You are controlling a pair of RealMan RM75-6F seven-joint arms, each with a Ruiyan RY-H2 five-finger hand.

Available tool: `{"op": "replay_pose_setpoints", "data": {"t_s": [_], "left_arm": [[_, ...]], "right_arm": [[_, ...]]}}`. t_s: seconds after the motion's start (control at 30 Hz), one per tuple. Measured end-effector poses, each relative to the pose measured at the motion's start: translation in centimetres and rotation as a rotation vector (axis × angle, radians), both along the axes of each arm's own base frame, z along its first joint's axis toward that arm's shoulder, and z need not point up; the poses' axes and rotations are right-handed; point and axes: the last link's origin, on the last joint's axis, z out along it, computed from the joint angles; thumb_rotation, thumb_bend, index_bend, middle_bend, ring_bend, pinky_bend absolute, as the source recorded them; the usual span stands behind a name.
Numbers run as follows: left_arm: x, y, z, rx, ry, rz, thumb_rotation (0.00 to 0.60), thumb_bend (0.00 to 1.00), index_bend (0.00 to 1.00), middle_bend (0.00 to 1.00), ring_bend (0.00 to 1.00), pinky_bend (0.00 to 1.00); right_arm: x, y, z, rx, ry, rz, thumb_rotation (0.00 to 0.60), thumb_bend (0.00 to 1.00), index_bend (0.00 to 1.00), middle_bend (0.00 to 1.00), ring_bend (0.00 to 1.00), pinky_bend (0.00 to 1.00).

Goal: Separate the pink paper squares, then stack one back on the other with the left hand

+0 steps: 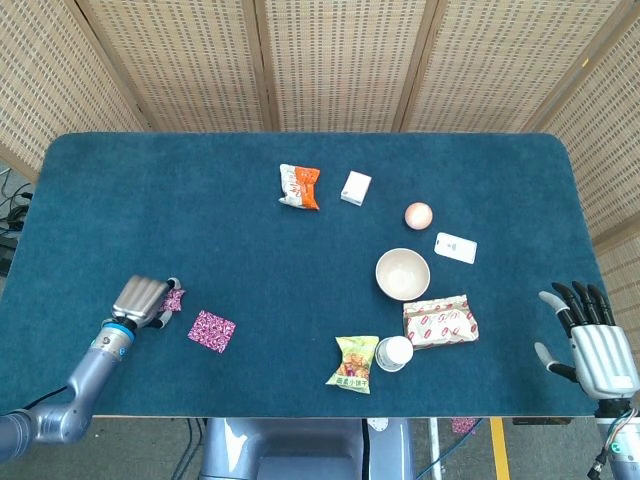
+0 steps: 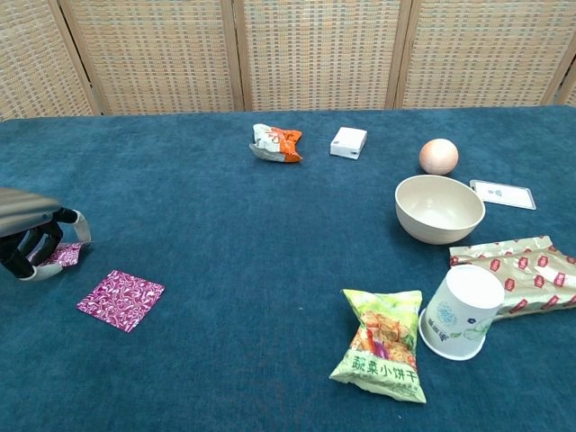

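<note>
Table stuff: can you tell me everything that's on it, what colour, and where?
Table: 1, dark blue.
Paper squares: 2, pink; one flat near the left front, one under the left robot hand.
Snack bags: 3; orange-white at the back, green-yellow in front, red-gold at right.
Box: 1, white, back middle.
Egg: 1, tan, right of the box.
Bowl: 1, cream, right of middle.
Card: 1, white, beside the bowl.
Paper cup: 1, white, upside down in front.
Left robot hand: grips a paper square.
Right robot hand: open, right edge.
</note>
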Motion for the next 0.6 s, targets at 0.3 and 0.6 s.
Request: {"op": "replay_pose_setpoints", "data": {"t_s": [0.3,0.6], "left_arm": [[1.5,0.0,1.8,0.011,-0.013,-0.052,0.534,0.4,0.61,0.65,0.58,0.54],[3.7,-0.4,1.5,-0.029,0.011,-0.166,0.532,0.39,0.61,0.65,0.58,0.54]], "right_arm": [[0.1,0.0,0.0,0.003,0.0,0.002,0.6,0.34,0.17,0.14,0.0,0.0],[0.1,0.0,0.0,0.002,-0.001,0.001,0.6,0.34,0.17,0.14,0.0,0.0]]}}
